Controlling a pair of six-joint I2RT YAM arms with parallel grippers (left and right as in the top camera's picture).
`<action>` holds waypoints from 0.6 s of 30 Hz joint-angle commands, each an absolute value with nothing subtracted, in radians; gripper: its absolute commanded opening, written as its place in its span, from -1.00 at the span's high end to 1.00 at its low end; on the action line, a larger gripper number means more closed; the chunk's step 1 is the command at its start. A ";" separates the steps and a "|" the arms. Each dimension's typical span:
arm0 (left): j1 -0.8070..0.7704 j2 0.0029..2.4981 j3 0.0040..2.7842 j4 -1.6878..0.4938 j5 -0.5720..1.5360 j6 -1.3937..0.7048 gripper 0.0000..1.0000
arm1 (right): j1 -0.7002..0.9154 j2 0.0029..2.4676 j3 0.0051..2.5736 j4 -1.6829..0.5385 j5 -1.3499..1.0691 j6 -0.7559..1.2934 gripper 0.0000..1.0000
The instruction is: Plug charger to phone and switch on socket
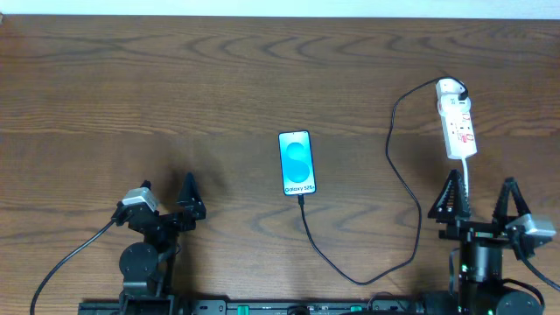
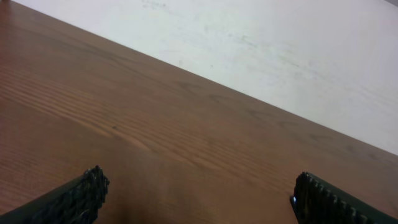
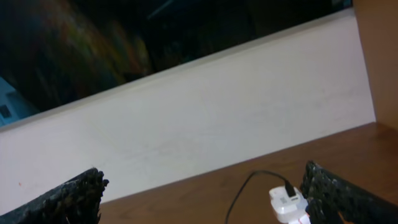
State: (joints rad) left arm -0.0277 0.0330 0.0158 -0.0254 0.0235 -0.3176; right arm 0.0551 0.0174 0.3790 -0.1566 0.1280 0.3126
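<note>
Charger (image 1: 306, 219) touches phone's (image 1: 296, 163) near end; left claw (image 1: 166, 182), right claw (image 1: 479, 182) gape empty: lower your right squarely onto socket (image 1: 457, 122) switch.

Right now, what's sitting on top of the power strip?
A black charger plug sits at the far rounded end of the power strip; nothing else rests on it. Whatever lies beneath the plug is covered.

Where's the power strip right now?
In the overhead view the socket lies on the right side, just beyond the open right gripper and well to the right of the phone.
</note>
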 commanded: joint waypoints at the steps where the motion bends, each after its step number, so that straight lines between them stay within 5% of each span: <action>1: -0.023 0.037 0.004 -0.073 0.007 -0.318 -0.95 | 0.060 0.009 0.342 -0.126 0.126 0.350 -0.99; 18: -0.023 0.037 0.004 -0.073 0.007 -0.318 -0.96 | 0.060 0.006 0.182 0.120 0.083 0.366 -0.99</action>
State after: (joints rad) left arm -0.0277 0.0330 0.0158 -0.0257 0.0235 -0.3176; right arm 0.0551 0.0166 0.2062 0.0982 0.1047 0.3557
